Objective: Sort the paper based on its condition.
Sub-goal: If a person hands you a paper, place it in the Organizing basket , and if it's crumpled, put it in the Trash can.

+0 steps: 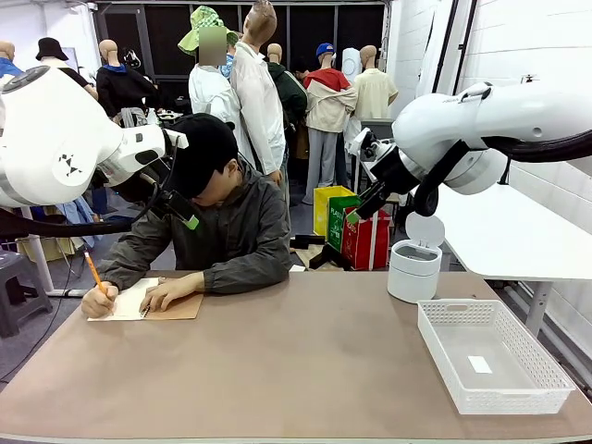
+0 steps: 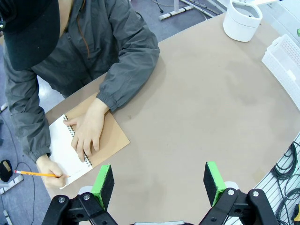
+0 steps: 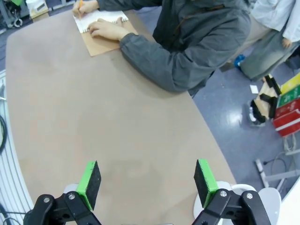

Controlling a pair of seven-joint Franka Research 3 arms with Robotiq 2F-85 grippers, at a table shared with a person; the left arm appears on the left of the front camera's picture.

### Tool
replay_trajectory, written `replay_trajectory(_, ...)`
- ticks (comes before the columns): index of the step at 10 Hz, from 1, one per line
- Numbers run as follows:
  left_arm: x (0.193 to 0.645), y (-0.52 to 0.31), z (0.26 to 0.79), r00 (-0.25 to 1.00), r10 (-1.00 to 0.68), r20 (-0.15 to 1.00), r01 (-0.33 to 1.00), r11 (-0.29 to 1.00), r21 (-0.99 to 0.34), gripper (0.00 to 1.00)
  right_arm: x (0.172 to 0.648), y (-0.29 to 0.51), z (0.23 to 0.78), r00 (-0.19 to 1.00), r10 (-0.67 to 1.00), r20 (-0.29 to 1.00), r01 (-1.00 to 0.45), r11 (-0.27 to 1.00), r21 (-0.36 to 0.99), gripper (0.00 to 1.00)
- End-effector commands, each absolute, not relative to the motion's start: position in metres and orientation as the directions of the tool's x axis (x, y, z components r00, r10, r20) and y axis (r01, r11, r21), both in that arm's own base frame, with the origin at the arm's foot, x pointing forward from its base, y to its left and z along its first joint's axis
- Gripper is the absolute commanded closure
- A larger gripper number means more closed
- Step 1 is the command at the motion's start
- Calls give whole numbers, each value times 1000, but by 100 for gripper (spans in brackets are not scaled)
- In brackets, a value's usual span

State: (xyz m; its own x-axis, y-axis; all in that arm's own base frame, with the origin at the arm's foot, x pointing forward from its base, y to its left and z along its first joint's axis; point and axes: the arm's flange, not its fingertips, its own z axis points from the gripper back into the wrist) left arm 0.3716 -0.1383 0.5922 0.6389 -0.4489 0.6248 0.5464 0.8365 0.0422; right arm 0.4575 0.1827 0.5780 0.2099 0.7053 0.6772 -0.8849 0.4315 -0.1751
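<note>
Both left tool (image 2: pixel 158 180) and right tool (image 3: pixel 147 180) gape over bare table (image 2: pixel 201 108), notebook (image 2: pixel 115 136) edgeward.

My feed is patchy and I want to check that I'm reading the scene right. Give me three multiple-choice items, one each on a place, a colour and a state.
1. Where is the white basket?
A. On the table, on the robot's right side
B. On the table, on the robot's left side
C. On the floor

2. What colour is the pencil that the person writes with?
A. Blue
B. Orange
C. Green

3. How does the left gripper stand?
A. Shut on a sheet
B. Shut on nothing
C. Open, holding nothing

Answers:
1. A: in the front view the basket sits near the table's right edge.
2. B: the pencil's shaft is plainly orange.
3. C: its wrist view shows the green pads far apart, with bare table between them.
</note>
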Motion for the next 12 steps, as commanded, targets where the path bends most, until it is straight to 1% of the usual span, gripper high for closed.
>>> replay_trajectory(1, 372, -137, 594, 638, -446, 627, 546, 837, 41, 0, 465, 180, 572, 169, 687, 706, -908, 388, -160, 0)
replay_trajectory(3, 372, -137, 594, 638, -446, 627, 546, 837, 41, 0, 466, 180, 568, 154, 694, 704, -912, 373, -169, 0)
replay_trajectory(4, 372, -137, 594, 638, -446, 627, 546, 837, 41, 0, 458, 183, 577, 199, 697, 689, -891, 421, -168, 0)
replay_trajectory(12, 372, -137, 594, 638, -446, 627, 546, 837, 41, 0, 458, 183, 577, 199, 697, 689, -891, 421, -168, 0)
